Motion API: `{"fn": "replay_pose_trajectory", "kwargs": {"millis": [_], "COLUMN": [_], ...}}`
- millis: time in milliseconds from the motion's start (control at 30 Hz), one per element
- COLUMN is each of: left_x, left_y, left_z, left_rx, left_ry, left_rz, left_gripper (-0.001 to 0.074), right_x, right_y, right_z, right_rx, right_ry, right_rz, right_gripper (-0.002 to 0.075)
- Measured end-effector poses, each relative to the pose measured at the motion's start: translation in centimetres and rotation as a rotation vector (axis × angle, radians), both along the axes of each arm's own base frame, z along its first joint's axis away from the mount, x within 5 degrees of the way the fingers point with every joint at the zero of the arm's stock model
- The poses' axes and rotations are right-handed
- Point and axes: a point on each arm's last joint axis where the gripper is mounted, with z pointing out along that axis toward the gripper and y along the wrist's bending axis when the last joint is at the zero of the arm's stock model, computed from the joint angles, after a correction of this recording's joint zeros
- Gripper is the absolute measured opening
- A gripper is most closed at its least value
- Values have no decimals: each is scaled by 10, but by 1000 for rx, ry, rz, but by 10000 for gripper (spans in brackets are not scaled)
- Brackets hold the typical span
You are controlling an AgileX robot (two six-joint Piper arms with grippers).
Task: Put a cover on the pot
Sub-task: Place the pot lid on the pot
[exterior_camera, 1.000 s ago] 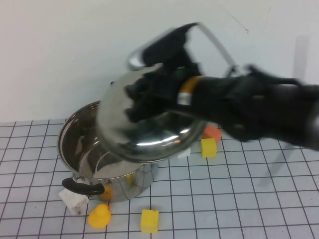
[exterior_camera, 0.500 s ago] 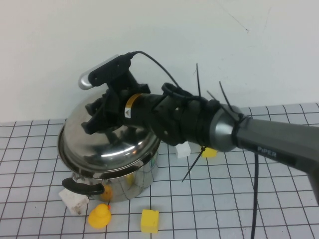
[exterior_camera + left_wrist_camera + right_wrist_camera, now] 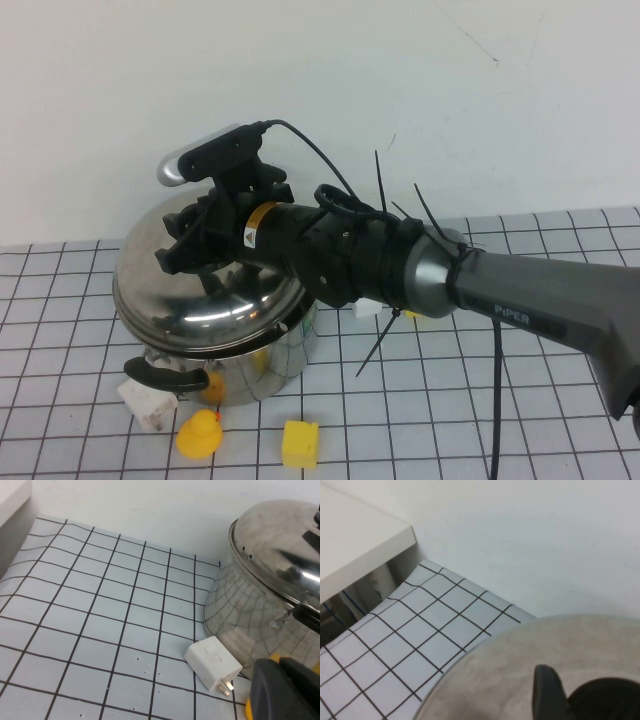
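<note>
the pot [image 3: 250,350] stands on the gridded worktop [image 3: 480,400] at the robot's left side, a black handle [image 3: 165,378] sticking out toward the robot. the domed steel lid [image 3: 205,290] lies on top of it, its rim sitting at the pot's rim as far as the high view shows; in the left wrist view the lid [image 3: 280,545] overhangs the pot's wall [image 3: 240,615] a little, and whether it is fully seated all round cannot be told.

the right gripper [image 3: 195,240] reaches across from the right and sits directly over the crown of the lid, its fingers [image 3: 175,255] pointing mostly sideways, to the left, over the dome. in the right wrist view one dark finger [image 3: 547,685] shows against the lid [image 3: 520,665] next to a dark rounded shape that looks like the knob, but the grip itself is hidden, so i cannot tell whether the fingers are closed on it or spread.

the left gripper [image 3: 285,690] shows only as a dark and yellow corner in its own wrist view, low beside the pot; its fingers are partly cut off by the frame, but it is closed.

just beside the left fingers, touching or almost touching the pot's base, lies a white plug adapter [image 3: 214,662]. on the robot's side of the pot, sit a yellow rubber duck [image 3: 199,434] and a yellow block [image 3: 300,443], near each other but apart. a white block [image 3: 366,306] peeks out behind the right arm.
</note>
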Motion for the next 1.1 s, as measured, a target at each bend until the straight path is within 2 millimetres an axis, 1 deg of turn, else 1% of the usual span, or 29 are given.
{"fn": "replay_pose_trajectory", "kwargs": {"millis": [500, 833, 1100], "left_x": [0, 0, 0], "left_y": [0, 0, 0], "left_z": [0, 0, 0], "left_rx": [0, 0, -4], "left_ry": [0, 0, 0], "left_rz": [0, 0, 1], "left_gripper": [-3, -3, -3], "right_x": [0, 8, 7], "right_y": [-1, -10, -10], "right_z": [-3, -3, -1], "right_rx": [1, -9, -15], "right_ry": [42, 55, 62], "right_rz": [-15, -37, -37], "right_gripper": [340, 340, 340]}}
